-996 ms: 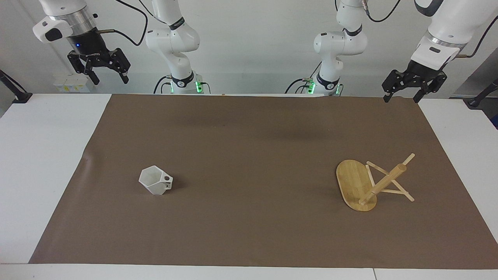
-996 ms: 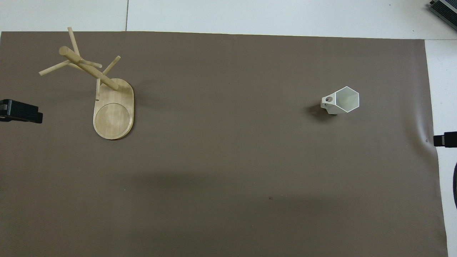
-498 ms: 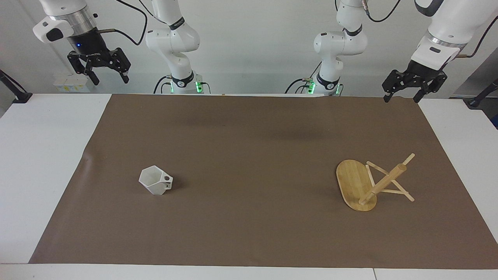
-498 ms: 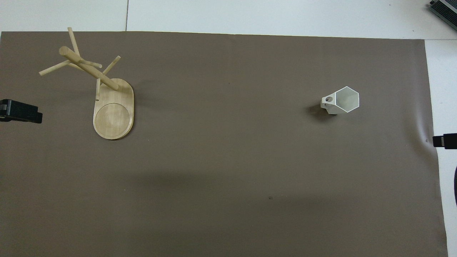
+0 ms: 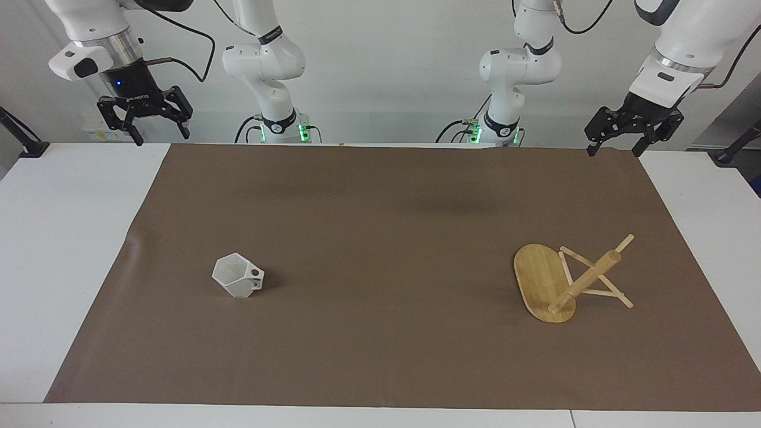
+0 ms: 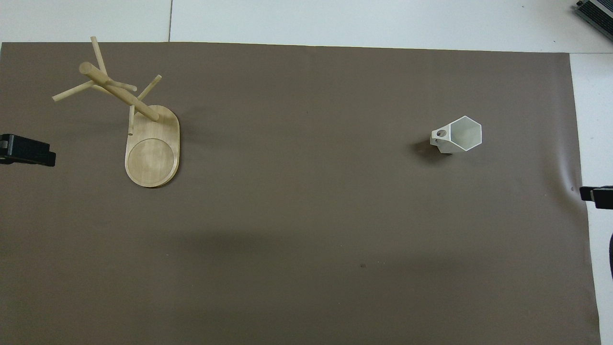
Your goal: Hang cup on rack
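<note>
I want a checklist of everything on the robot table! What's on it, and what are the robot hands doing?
Surface: brown mat over a white table.
Cup: white cup upright on the mat, toward the right arm's end, nothing touching it.
Rack: wooden rack standing on the mat, toward the left arm's end, its pegs bare.
Clutter: a black ribbed device at the table's corner.
Grippers: left gripper and right gripper both raised over the left and right ends of the mat, open, empty.
Cables: black cables run along the arms.
Surroundings: plain white wall.
</note>
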Motion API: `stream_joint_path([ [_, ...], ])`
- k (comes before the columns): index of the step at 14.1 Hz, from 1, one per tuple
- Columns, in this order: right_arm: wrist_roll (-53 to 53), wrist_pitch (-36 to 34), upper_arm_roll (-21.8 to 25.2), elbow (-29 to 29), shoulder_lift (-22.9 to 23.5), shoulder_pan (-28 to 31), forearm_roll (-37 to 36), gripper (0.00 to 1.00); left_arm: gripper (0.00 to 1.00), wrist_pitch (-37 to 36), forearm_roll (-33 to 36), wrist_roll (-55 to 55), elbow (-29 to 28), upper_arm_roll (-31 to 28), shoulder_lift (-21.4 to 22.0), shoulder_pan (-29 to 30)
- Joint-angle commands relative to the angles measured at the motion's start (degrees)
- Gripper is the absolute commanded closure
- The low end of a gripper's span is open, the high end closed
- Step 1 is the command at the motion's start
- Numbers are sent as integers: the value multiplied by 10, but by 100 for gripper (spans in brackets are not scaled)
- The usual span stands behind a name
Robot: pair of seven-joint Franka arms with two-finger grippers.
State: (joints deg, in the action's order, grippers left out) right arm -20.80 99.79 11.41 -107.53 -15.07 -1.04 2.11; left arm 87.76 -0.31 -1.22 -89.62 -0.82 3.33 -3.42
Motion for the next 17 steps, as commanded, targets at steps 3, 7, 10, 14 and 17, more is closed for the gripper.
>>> stream_joint_path([
  [3,41,122,-4,-105,-14,6,-5,0,0,-4,9,3,-14,-1,14,1],
  [7,77,233,-4,-131,55,0,2,0,0,-4,9,4,-14,-1,14,1],
  [10,81,311,-8,-131,121,-3,5,0,0,-4,9,4,-13,-1,14,1],
  [14,89,393,-21,-129,190,-4,29,0,0,-5,9,3,-14,-1,14,1],
  [17,101,447,-32,-125,233,-4,38,0,0,-4,9,3,-14,-1,14,1],
])
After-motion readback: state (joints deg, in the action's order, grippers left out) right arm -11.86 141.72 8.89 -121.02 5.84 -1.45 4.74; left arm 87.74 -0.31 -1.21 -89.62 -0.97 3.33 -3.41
